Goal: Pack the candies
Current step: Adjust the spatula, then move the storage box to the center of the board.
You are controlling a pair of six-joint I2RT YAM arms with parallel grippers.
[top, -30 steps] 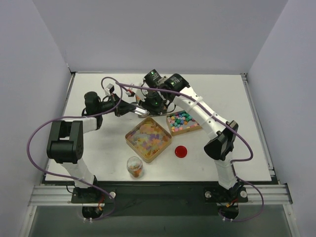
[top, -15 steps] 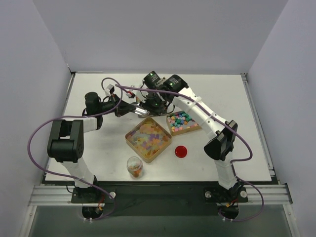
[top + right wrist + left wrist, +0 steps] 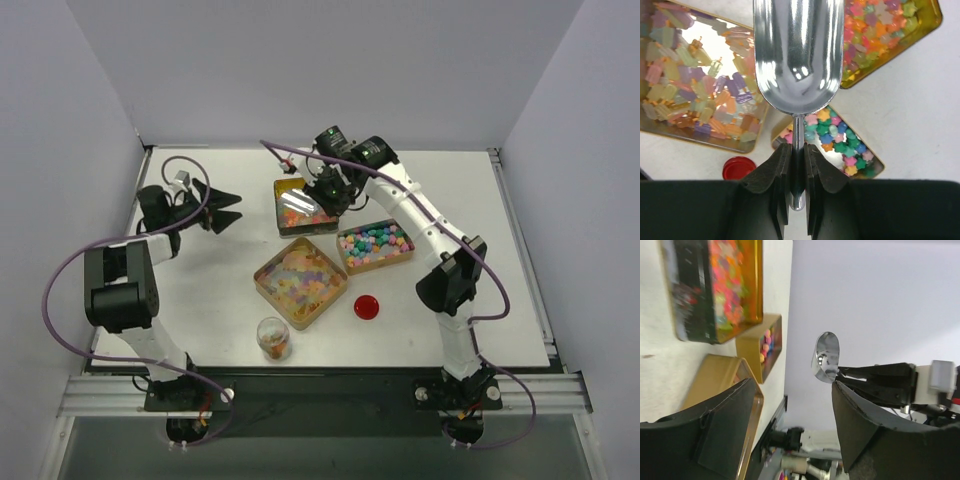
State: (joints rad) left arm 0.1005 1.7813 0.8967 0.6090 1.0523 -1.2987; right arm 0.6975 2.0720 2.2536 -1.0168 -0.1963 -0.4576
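My right gripper [image 3: 797,165] is shut on the thin handle of a shiny metal scoop [image 3: 797,55], whose bowl is empty. In the top view the scoop [image 3: 296,206] hangs over the back tin [image 3: 283,187] of orange and pink candies [image 3: 312,213], with my right gripper [image 3: 322,195] just to the right of it. Star-shaped candies [image 3: 375,243] fill a second tin, and pastel candies [image 3: 298,278] fill the large front tin. My left gripper [image 3: 232,212] stands open and empty at the table's left; its wrist view shows the left gripper [image 3: 792,390] with jaws wide apart.
A small clear jar [image 3: 272,338] holding a few candies stands near the front edge. A flat red lid [image 3: 367,306] lies right of the large tin [image 3: 262,289]. White walls enclose the table on three sides.
My left gripper has opened and drawn back to the left, away from the scoop. The right gripper keeps the scoop and has shifted slightly right, uncovering the back tin.
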